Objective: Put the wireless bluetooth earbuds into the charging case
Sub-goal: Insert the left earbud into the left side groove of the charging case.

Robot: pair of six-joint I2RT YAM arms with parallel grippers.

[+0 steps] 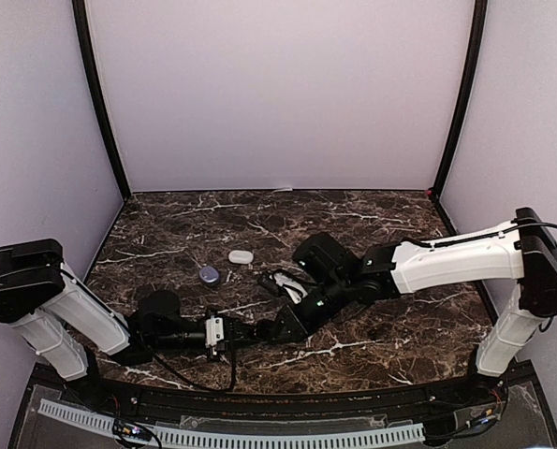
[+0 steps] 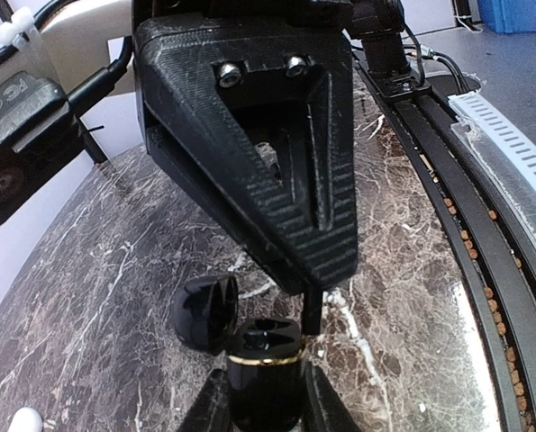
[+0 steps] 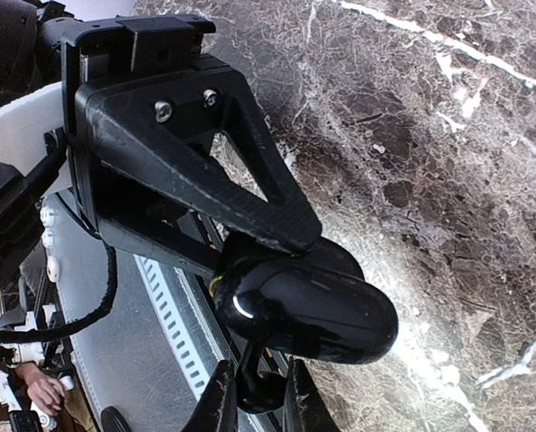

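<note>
While left gripper [image 2: 266, 409] clamps the case [image 2: 266, 355], right gripper [image 3: 256, 416] pinches an earbud [image 3: 260, 389] beside it.

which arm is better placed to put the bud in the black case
Right. The right hand pinches a small dark bud next to the open case, which the left hand grips, so the left looks tied up.

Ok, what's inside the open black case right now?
Only dark moulded hollows show inside the black case, its lid open to one side. Everything is black, so whether a bud is seated there cannot be told.
</note>
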